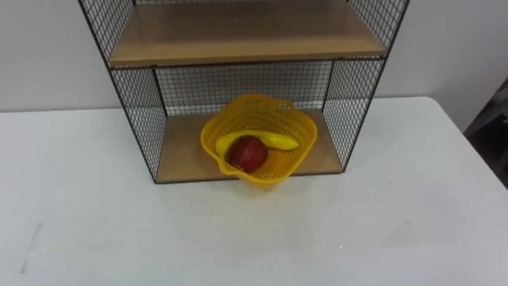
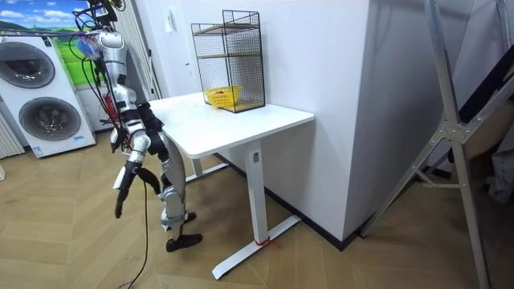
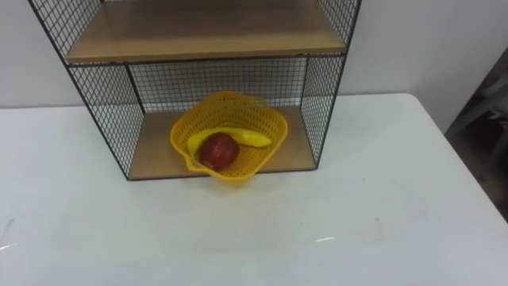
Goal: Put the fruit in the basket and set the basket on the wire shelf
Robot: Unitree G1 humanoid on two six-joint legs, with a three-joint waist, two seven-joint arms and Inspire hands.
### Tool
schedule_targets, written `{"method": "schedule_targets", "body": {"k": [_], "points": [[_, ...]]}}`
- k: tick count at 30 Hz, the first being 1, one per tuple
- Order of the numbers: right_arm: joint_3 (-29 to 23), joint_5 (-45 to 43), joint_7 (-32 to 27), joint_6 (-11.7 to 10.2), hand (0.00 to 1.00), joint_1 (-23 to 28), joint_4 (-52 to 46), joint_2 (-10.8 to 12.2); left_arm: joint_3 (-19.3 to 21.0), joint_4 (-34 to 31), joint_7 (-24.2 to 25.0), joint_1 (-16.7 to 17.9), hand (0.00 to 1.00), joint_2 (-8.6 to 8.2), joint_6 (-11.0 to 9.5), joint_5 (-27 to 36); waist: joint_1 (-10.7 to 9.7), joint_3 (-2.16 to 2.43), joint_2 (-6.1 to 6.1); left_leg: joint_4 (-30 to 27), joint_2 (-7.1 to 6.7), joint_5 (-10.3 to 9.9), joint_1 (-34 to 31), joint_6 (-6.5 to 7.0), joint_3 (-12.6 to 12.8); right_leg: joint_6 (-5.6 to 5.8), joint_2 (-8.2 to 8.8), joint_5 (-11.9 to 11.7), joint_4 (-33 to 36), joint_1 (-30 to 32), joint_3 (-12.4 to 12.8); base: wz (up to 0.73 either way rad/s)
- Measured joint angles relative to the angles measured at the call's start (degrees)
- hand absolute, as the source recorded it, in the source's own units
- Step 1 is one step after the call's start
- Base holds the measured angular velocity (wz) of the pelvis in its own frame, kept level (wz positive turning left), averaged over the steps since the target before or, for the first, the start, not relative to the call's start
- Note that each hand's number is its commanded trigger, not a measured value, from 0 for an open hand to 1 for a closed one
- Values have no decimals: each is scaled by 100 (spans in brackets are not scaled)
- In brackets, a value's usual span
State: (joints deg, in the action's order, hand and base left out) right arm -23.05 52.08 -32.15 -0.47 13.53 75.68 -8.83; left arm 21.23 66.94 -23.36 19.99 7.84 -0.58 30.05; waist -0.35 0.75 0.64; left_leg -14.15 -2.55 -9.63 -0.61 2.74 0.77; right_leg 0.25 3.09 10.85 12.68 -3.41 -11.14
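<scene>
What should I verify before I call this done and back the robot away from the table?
1. Fruit in basket: ok. The apple and banana lie inside the basket.
2. Basket on wire shelf: ok. It sits on the bottom board.
3. Basket fully seated: cannot tell. Its front juts past the board's front edge.
4. Basket released: ok. Nothing grips it.
5. Stray fruit on the table: ok. None is left there.
</scene>
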Motion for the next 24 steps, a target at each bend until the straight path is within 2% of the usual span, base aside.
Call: {"method": "schedule_targets", "body": {"k": [2, 5, 8, 10, 14, 17, 24], "points": [[295, -670, 469, 281, 0, -65, 42, -6, -300, -54, 422, -176, 0, -4, 268, -1103, -9, -8, 17, 79, -7, 26, 74, -35, 6, -15, 0, -13, -20, -33, 24, -5], [734, -1522, 971, 555, 0, -241, 115, -70, -617, -57, 728, -334, 0, -19, 498, -1748, -62, -13, 22, 89, 8, 31, 121, -39, 40, -33, -19, -42, -55, -60, 48, -12], [1110, -2128, 1384, 757, 0, -356, 173, -90, -823, -50, 960, -357, 0, -25, 700, -2131, -68, -20, 31, 85, 20, 32, 156, -34, 57, -32, -46, -82, -104, -100, 87, -12], [1295, -2573, 1618, 865, 0, -431, 190, -77, -850, -47, 1067, -351, 0, -22, 829, -2359, -61, -51, 48, 81, 20, 30, 196, -31, 47, -32, -52, -78, -109, -143, 98, 0], [1826, -3499, 1982, 1104, 0, -453, 204, -88, -1110, -56, 1169, -378, 0, -30, 1047, -2530, 62, -55, 51, 85, 20, 30, 215, -30, 48, -29, -68, -75, -107, -142, 158, -2], [1985, -3991, 2129, 1289, 0, -531, 202, -90, -1287, -60, 1185, -393, 0, -31, 1167, -2520, 96, -62, 36, 62, 21, 25, 217, -22, 40, -30, -70, -76, -110, -159, 144, 0], [2230, -4856, 2376, 1433, 0, -737, 192, -82, -1561, -60, 1292, -447, 0, -71, 1334, -2523, 97, -65, -21, 54, 23, 20, 222, -14, 33, -31, -74, -76, -112, -173, 142, 0]]}}
